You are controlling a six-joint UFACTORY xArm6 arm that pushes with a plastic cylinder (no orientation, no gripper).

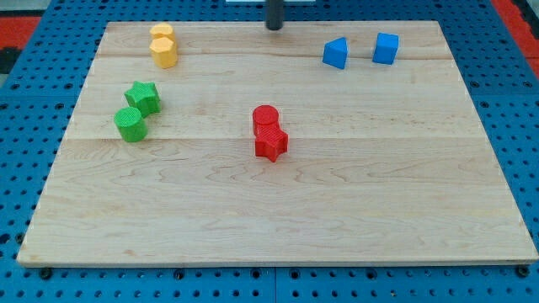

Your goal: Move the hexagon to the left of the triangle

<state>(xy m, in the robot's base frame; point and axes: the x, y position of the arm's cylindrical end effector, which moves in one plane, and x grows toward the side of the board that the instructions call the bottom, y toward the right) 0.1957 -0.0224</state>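
Rod cut off by the view's top edge; only the lower stub visible, with my tip [274,27] at the top edge of the wooden board [278,210], well apart from every block. No claw on this arm, so nothing open, shut or held.

Shapes hard to make out. Two yellow blocks touching at top left: rear yellow block [162,34] and front yellow block [164,52]; which is the hexagon cannot be told, nor any facing or long axis.

At top right, blue triangle-like block [335,53] beside blue cube [386,48].

At left, green star [143,97] touching green cylinder [130,124].

At centre, red cylinder [265,119] touching red star-like block [271,143].
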